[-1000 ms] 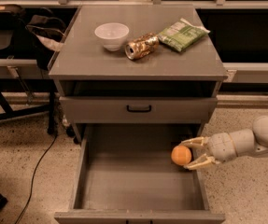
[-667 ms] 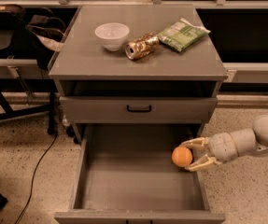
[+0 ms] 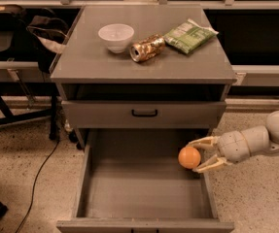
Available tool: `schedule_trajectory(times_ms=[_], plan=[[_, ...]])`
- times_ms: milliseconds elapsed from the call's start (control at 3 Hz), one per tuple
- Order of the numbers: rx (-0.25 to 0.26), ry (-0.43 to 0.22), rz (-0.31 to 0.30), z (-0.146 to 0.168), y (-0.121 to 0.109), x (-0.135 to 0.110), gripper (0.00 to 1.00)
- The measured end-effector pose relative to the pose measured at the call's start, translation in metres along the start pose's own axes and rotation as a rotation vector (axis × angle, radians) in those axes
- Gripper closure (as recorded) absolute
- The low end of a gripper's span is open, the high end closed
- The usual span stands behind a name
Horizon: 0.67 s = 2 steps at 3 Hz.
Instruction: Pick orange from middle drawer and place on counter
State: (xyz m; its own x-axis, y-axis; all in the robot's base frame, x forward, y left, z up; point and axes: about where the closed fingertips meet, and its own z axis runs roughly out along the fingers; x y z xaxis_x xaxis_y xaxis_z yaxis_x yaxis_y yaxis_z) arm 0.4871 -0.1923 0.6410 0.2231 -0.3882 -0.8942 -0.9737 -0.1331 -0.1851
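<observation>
Hardly moves over the last second: sits only a shade higher, along with the orange (image 3: 189, 157), than in the earlier frame. Reaches in from the right with the end effector (image 3: 194, 157), across the right wall of the open drawer (image 3: 139, 188), toward its back right corner. Clamps two pale fingers on the orange, one above and one below, spread just to fruit width and no wider. Appears to hold the fruit clear of the drawer floor, though cannot confirm the gap from this angle. Comes in sideways, probably because of the closed upper drawer front (image 3: 144, 113) and the tabletop (image 3: 144, 64) just behind and above, with little room for a straight descent. Calls next, as a judgement, for a pull outward before any real lift; otherwise risks knocking the fruit against that drawer front. Up and to the left of the end effector, on the tabletop: a white bowl (image 3: 115, 36), a gold can (image 3: 147, 48) on its side, a green bag (image 3: 190, 35), all toward the far half. Leaves the near strip bare, a likely spot for setting down.
</observation>
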Motion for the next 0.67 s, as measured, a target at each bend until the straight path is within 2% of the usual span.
schedule_trajectory(times_ms=[333, 667], plan=[[0.03, -0.035, -0.068, -0.017, -0.003, -0.05, 1.0], [0.105, -0.07, -0.104, -0.036, -0.01, -0.097, 1.0]])
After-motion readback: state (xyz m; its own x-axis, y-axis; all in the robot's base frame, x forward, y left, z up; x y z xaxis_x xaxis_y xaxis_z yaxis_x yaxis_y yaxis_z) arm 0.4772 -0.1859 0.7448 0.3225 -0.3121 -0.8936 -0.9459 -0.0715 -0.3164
